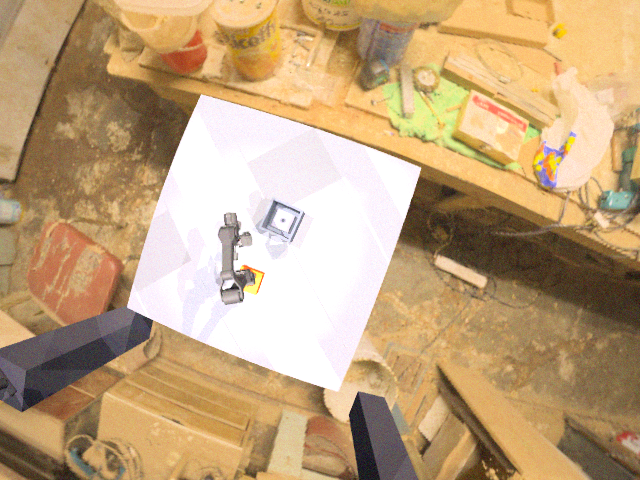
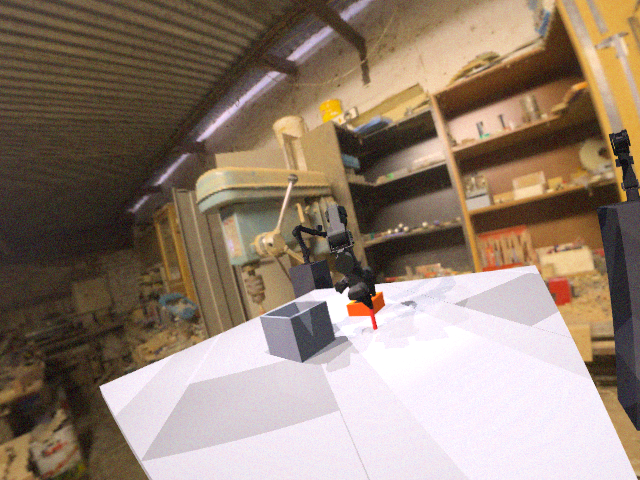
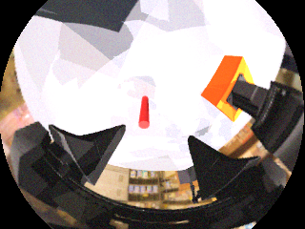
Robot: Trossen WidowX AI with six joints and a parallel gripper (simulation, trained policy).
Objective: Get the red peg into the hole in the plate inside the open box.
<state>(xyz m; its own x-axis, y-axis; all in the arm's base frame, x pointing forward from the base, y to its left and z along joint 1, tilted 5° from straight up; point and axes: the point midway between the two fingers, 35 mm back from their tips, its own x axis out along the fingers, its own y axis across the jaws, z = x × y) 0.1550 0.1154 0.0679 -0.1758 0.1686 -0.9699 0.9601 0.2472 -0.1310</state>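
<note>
The end effector (image 1: 242, 245) (image 2: 356, 296) (image 3: 157, 134) is spread wide with nothing between its fingers. The red peg (image 2: 374, 318) (image 3: 144, 112) stands roughly upright on the surface (image 1: 330, 268) (image 2: 413, 413) (image 3: 167, 52), outside the box (image 1: 266, 220) (image 2: 297, 333); overhead, the arm hides it. An off-centre descent could let a finger knock it over, and a skewed grasp could later jam it against the hole's edge. Swinging across too low might clip the box wall.

The peg is a slim, smooth cylinder. The box is square, open-topped, matte blue-grey, with a pale plate (image 1: 278, 218) inside, pierced by a small dark hole. It sits inward from the surface's edges; the orange block (image 1: 256, 287) (image 2: 356, 310) (image 3: 223, 78) lies nearer the overhead view's lower-left corner.
</note>
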